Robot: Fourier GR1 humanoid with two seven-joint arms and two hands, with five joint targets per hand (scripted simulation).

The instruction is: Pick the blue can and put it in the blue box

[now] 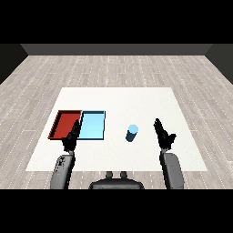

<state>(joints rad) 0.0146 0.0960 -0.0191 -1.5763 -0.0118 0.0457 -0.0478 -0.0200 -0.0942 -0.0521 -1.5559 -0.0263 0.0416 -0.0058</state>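
Blue can (132, 133) stands upright, long axis vertical.

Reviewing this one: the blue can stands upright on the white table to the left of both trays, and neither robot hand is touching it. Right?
Not quite. In the head view the upright blue cylindrical can stands to the right of both trays, beside the light blue rectangular tray, with the red rectangular tray farther left. The rest holds: it is on the white table, and neither the left robot hand nor the right robot hand touches it.

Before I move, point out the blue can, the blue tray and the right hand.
blue can (132, 134): head view, its side wall.
blue tray (93, 126): head view, its bare floor.
right hand (164, 136): head view, its palm.
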